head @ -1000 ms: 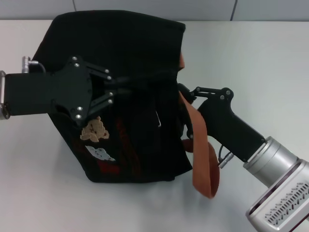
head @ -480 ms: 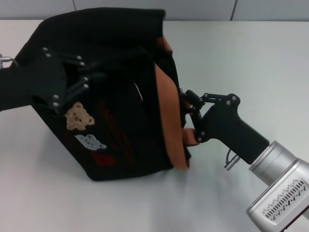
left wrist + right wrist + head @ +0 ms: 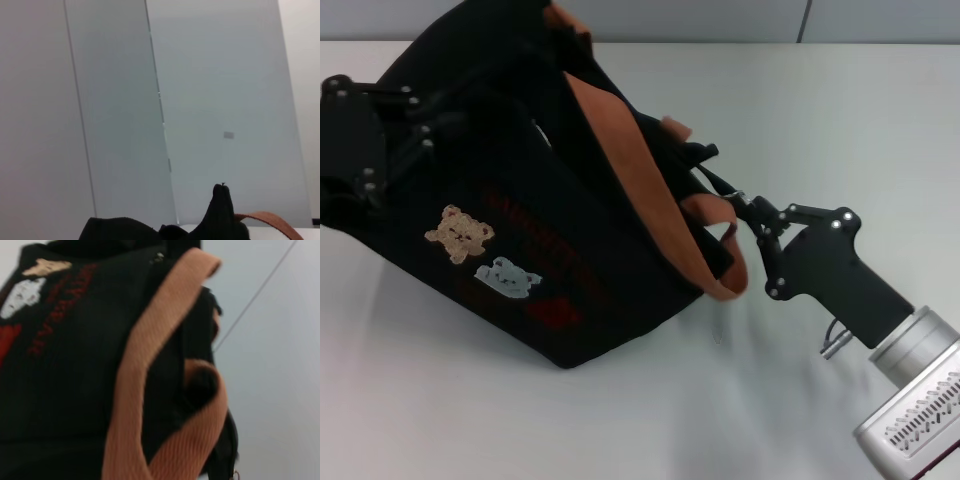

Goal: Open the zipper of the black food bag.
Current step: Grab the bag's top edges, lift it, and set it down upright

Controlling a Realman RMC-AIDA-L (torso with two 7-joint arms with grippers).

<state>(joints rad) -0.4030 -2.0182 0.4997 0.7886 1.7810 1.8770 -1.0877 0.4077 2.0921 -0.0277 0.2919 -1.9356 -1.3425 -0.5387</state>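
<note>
The black food bag (image 3: 520, 220) lies tilted on the white table (image 3: 840, 110), its bear patch (image 3: 458, 232) and red lettering facing me. Its orange strap handles (image 3: 620, 150) trail over its right end. At the bag's left end, my left gripper (image 3: 430, 120) is shut on the fabric near the top edge. My right gripper (image 3: 748, 208) is shut on a black strip at the right end of the zipper (image 3: 720, 185); the strip is stretched out from the bag. The silver pull tab shows at my right gripper's fingers. The right wrist view shows the bag (image 3: 75, 365) and a strap (image 3: 150, 340) up close.
Bare white table surrounds the bag, with open room in front and to the right. A grey panelled wall (image 3: 720, 20) runs along the table's far edge. In the left wrist view, only a tip of black fabric (image 3: 220, 215) and a piece of orange strap show against that wall.
The bag has swung left and tilted further. My left gripper moved left and away from me with the bag's end. My right gripper drew to the right, stretching the zipper end out.
</note>
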